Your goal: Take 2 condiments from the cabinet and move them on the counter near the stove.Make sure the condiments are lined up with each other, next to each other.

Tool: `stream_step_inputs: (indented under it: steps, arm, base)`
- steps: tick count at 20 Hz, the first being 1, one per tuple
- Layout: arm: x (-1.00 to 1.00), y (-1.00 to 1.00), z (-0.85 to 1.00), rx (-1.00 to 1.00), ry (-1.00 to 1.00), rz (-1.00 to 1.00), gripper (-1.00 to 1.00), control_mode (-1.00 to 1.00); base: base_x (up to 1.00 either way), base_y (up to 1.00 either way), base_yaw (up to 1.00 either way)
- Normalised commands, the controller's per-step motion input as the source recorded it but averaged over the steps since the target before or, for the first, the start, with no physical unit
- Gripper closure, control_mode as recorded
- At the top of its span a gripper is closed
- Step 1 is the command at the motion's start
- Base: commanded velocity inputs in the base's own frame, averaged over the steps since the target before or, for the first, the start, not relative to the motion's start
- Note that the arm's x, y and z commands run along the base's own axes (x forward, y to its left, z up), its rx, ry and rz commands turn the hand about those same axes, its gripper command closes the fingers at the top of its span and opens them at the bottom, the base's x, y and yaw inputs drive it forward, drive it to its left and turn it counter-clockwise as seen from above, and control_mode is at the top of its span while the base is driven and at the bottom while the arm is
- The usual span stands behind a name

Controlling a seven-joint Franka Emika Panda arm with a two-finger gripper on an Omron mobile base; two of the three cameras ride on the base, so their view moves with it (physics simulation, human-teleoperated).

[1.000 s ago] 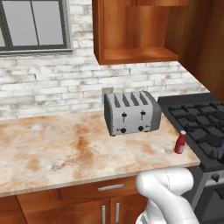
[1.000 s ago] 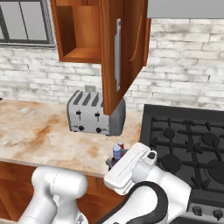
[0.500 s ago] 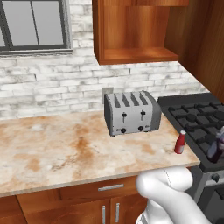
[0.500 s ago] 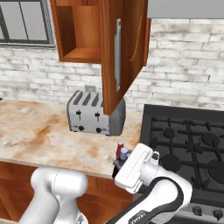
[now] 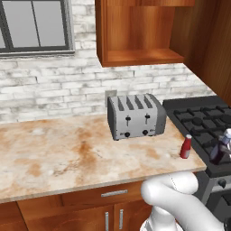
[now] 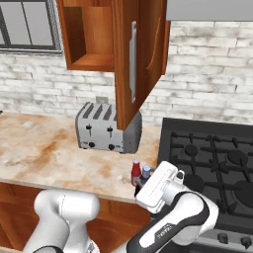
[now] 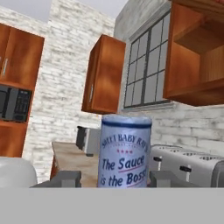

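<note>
The red condiment bottle with a white cap stands on the counter close to the stove. My gripper is shut on the dark condiment bottle, whose pale cap and label rise between the two fingertips. That dark bottle is tilted just right of the red one, at the stove's near left corner. From the right, the red bottle and the dark bottle stand side by side, partly behind my hand. The wall cabinet has a bare shelf niche.
A silver four-slot toaster stands on the counter behind the bottles. The cabinet door hangs open above the toaster. The stove with black grates is to the right. Bare countertop stretches left toward the window.
The dark bottle has come into the left base view from the right edge and moved left, closer to the red bottle. The red bottle has not moved.
</note>
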Motion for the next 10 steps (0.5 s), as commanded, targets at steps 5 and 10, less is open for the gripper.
stream_step_inputs:
  steps: [5,10]
  arm:
    - [0.36,0.00,-0.40,-0.01,0.00,-0.12,1.00,-1.00]
    - [0.36,0.00,-0.31,0.00,0.00,-0.04,1.00,-1.00]
  base:
    - [0.00,0.00,0.00]
    - [0.00,0.00,0.00]
